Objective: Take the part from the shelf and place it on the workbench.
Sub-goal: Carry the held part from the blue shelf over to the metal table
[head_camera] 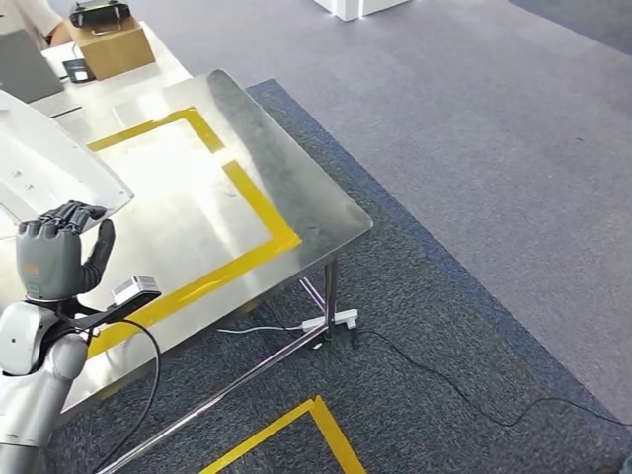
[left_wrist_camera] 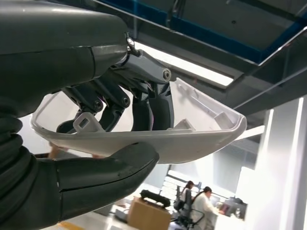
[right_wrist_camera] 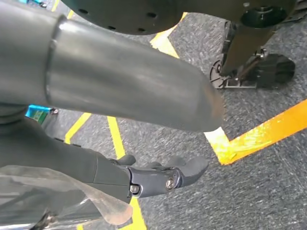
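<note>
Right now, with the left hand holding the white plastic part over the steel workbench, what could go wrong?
1. The left hand grips the long white curved plastic part near one end, so the free end may tip or slip.
2. The part hangs over the shiny steel workbench near its left side, so it could land outside the yellow tape rectangle.

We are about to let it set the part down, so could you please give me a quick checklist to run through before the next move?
1. Grip: left hand holds the white part, thumb on one face, fingers on the other: ok.
2. Part over the workbench: ok.
3. Bench inside the yellow tape outline bare: ok.
4. Right hand empty, hanging over the carpet: ok.
5. Cardboard box stands outside the outline: ok.
6. Height of part above the bench: cannot tell.
</note>
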### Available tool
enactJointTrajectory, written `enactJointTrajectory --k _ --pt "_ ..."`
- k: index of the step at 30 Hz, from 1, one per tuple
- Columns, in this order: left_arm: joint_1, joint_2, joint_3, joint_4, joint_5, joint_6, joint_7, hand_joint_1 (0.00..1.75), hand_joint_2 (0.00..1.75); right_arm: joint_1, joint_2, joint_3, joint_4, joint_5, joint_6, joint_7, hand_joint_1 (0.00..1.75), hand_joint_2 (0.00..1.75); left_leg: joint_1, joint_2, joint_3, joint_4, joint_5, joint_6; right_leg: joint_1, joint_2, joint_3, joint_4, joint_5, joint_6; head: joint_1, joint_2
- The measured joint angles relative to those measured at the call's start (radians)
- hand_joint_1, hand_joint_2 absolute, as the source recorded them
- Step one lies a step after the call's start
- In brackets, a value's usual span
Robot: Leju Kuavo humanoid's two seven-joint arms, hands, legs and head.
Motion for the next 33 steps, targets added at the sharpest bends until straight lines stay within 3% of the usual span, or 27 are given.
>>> enactJointTrajectory --k 1,3,5,7,8,9,10,12,14,16,18,20,22,23,24,25,27,29,31,32,33 --pt "0.001 -0.002 0.0 0.002 -0.003 0.0 0.0 1.75 1.75 -0.001 0.0 0.0 0.0 0.0 0.0 0.0 0.0 0.0 0.003 -0.012 0.001 -0.003 0.001 0.004 0.0 -0.005 0.001 -0.001 -0.004 0.006 0.001 0.0" --pt "-0.002 -0.004 0.0 0.004 -0.006 0.002 0.0 1.75 1.75 -0.002 -0.002 0.0 -0.001 0.0 -0.001 0.0 0.0 0.0 0.011 -0.034 0.006 -0.011 0.005 0.014 -0.003 0.029 -0.009 0.028 -0.03 0.016 0.005 0.0" --pt "-0.005 -0.01 0.0 0.005 -0.009 0.003 0.0 1.75 1.75 0.0 -0.003 0.0 -0.001 0.0 -0.001 0.0 0.0 0.0 0.016 -0.055 0.008 -0.014 0.007 0.022 -0.006 0.086 -0.064 0.141 -0.085 0.021 0.01 0.0" --pt "-0.004 -0.017 -0.001 0.008 -0.011 0.003 0.0 1.75 1.75 0.002 -0.003 0.0 -0.001 0.0 -0.002 0.0 0.0 0.0 0.017 -0.081 0.007 -0.013 0.006 0.024 -0.006 0.106 -0.135 0.268 -0.123 0.023 0.011 0.0" --pt "-0.003 -0.019 -0.001 0.01 -0.012 0.003 -0.001 1.75 1.75 0.003 -0.004 0.0 0.0 0.0 -0.002 0.0 0.0 0.0 0.017 -0.095 0.007 -0.013 0.006 0.024 -0.006 0.109 -0.154 0.29 -0.116 0.023 0.011 0.0" --pt "-0.003 -0.02 -0.001 0.012 -0.012 0.003 -0.001 1.75 1.75 0.004 -0.005 0.0 0.0 0.0 -0.002 0.0 0.0 0.0 0.017 -0.11 0.008 -0.012 0.006 0.023 -0.007 0.112 -0.154 0.27 -0.088 0.023 0.011 0.0" --pt "-0.003 -0.021 -0.001 0.013 -0.013 0.003 -0.001 1.75 1.75 0.005 -0.006 0.0 0.0 0.0 -0.002 0.0 0.0 0.0 0.018 -0.124 0.009 -0.01 0.005 0.022 -0.009 0.12 -0.136 0.212 -0.045 0.022 0.011 0.0" --pt "-0.004 -0.024 -0.001 0.013 -0.013 0.003 -0.002 1.75 1.75 0.005 -0.008 0.0 0.0 0.0 -0.001 0.0 0.0 0.0 0.019 -0.15 0.005 -0.003 0.001 0.014 -0.017 0.162 -0.083 0.08 0.018 0.02 0.011 0.0" --pt "-0.006 -0.026 -0.002 0.014 -0.013 0.003 -0.002 1.75 1.75 0.004 -0.008 0.0 0.0 0.0 0.0 -0.001 0.0 0.0 0.02 -0.172 -0.003 0.002 0.002 0.002 -0.021 0.19 -0.054 0.021 0.028 0.016 0.01 0.0" --pt "-0.005 -0.026 -0.002 0.015 -0.013 0.004 -0.002 1.75 1.75 0.002 -0.007 0.0 0.0 0.0 0.001 -0.001 0.0 0.0 0.022 -0.19 -0.009 0.001 0.006 -0.008 -0.02 0.173 -0.048 0.017 0.027 0.007 0.01 0.0" --pt "-0.005 -0.025 -0.002 0.016 -0.013 0.004 -0.002 1.75 1.75 0.002 -0.006 0.0 0.0 0.0 0.001 -0.002 0.0 0.0 0.02 -0.157 -0.021 0.027 -0.011 -0.017 -0.022 0.149 -0.042 0.014 0.027 -0.005 0.006 0.0" --pt "-0.009 -0.025 -0.002 0.017 -0.012 0.004 -0.003 1.75 1.75 0.003 -0.006 0.0 0.0 0.0 0.001 -0.003 0.0 0.0 0.018 -0.098 -0.065 0.126 -0.063 -0.026 -0.021 0.123 -0.036 0.012 0.025 -0.015 -0.001 0.0" --pt "-0.009 -0.026 -0.003 0.02 -0.012 0.004 -0.003 1.75 1.75 0.005 -0.007 0.0 0.0 0.0 0.0 -0.003 0.0 0.0 0.021 -0.077 -0.124 0.252 -0.112 -0.03 -0.018 0.095 -0.033 0.012 0.021 -0.02 -0.003 0.0" --pt "-0.007 -0.027 -0.004 0.022 -0.012 0.004 -0.002 1.75 1.75 0.006 -0.007 0.0 0.0 0.0 0.0 -0.003 0.0 0.0 0.022 -0.075 -0.138 0.281 -0.114 -0.031 -0.018 0.082 -0.031 0.012 0.018 -0.02 -0.003 0.0" --pt "-0.007 -0.027 -0.004 0.023 -0.011 0.004 -0.001 1.75 1.75 0.006 -0.007 0.0 0.0 0.0 0.001 -0.003 0.0 0.0 0.022 -0.074 -0.133 0.272 -0.098 -0.03 -0.017 0.068 -0.029 0.012 0.016 -0.02 -0.003 0.0" --pt "-0.007 -0.026 -0.004 0.025 -0.01 0.004 0.0 1.75 1.75 0.005 -0.007 0.0 0.0 0.0 0.001 -0.003 0.0 0.0 0.022 -0.068 -0.109 0.224 -0.066 -0.026 -0.016 0.055 -0.024 0.012 0.012 -0.019 -0.004 0.0" --pt "-0.011 -0.025 -0.005 0.025 -0.009 0.004 0.004 1.75 1.75 0.004 -0.007 0.0 0.0 0.0 0.001 -0.003 0.0 0.0 0.012 -0.021 -0.041 0.09 -0.01 -0.015 -0.012 0.032 -0.015 0.013 0.004 -0.013 -0.003 0.0" --pt "-0.016 -0.025 -0.007 0.026 -0.007 0.005 0.007 1.75 1.75 0.004 -0.007 0.0 0.0 0.0 0.001 -0.003 0.0 0.0 0.0 0.016 -0.007 0.016 0.002 -0.004 -0.005 0.009 -0.01 0.012 -0.003 -0.005 -0.002 0.0" --pt "-0.017 -0.024 -0.009 0.026 -0.006 0.006 0.009 1.75 1.75 0.002 -0.007 0.0 0.0 0.0 0.0 -0.003 0.0 0.0 -0.002 0.0 -0.007 0.007 -0.002 0.002 -0.001 -0.016 -0.004 0.008 -0.007 0.004 -0.001 0.0" --pt "-0.015 -0.024 -0.009 0.026 -0.005 0.006 0.01 1.75 1.75 0.0 -0.007 0.0 0.0 0.0 0.0 -0.003 0.0 0.0 0.0 -0.013 -0.006 0.003 -0.001 0.006 -0.002 -0.014 -0.003 0.01 -0.013 0.01 0.001 0.0" --pt "-0.016 -0.023 -0.009 0.026 -0.005 0.006 0.01 1.75 1.75 -0.001 -0.007 0.0 0.0 0.0 0.0 -0.004 0.0 0.0 0.004 -0.026 -0.004 0.0 0.001 0.012 -0.004 0.005 -0.008 0.023 -0.026 0.014 0.003 0.0"
